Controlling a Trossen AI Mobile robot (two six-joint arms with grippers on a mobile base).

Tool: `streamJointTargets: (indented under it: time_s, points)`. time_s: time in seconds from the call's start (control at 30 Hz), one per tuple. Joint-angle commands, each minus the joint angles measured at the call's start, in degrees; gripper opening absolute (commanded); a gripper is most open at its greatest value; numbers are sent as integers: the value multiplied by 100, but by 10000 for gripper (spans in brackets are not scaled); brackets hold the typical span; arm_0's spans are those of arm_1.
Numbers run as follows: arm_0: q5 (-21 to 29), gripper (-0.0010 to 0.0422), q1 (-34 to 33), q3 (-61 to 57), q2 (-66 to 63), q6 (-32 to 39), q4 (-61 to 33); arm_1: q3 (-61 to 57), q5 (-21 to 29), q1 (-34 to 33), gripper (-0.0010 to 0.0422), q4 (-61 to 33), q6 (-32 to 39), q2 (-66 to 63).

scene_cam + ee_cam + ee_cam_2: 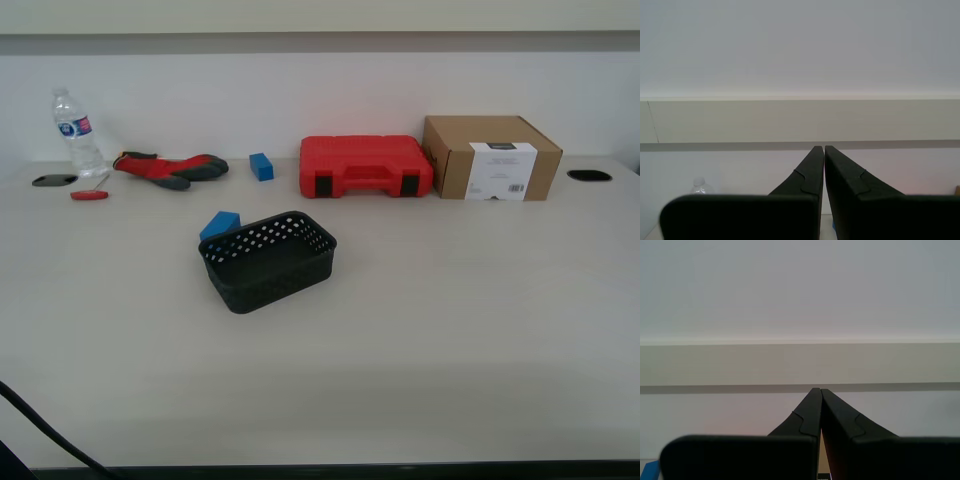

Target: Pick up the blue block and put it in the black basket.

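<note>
The blue block (220, 224) lies on the table (450, 320), left of centre in the exterior view, just behind the far left corner of the black basket (268, 261). Only its top and part of one side show above the basket rim; whether it touches the basket wall cannot be told. The basket sits slightly turned on the table, and you can see nothing inside it.

Further back, upper centre-left of the exterior view, a second, darker blue block (261, 166) stands well apart from the first. Just to its right is the red tool case (365, 166), lid closed, handle facing the camera. A cardboard box (490, 157) with a white label sits beside the case at upper right. At upper left: a red and grey glove (170, 168), a water bottle (77, 132) upright to the left of it, and a small red object (88, 195) lying flat near the table edge.

My first gripper (824, 148) has its fingertips pressed together with nothing between them, pointed at the wall. My second gripper (820, 390) likewise: tips together, holding nothing, aimed at the wall. Neither gripper appears in the exterior view, so you will find both well away from the block and basket.
</note>
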Motion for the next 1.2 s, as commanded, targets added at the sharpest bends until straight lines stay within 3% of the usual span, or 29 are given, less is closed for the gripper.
streamJointTargets:
  time_s: [0.03,0.7,0.83,0.97,1.2]
  points:
    - [0,0,2,11,2,0,17,4,0,0,0,24,24,-2]
    - [0,0,2,11,2,0,17,2,48,-2,0,-258,33,295]
    - [0,0,0,11,2,0,20,-9,42,0,0,-911,98,1300]
    - [0,0,2,11,2,0,17,57,136,-4,0,-887,-7,2898]
    - [0,0,2,11,2,0,17,822,1084,-13,0,-820,-535,5066]
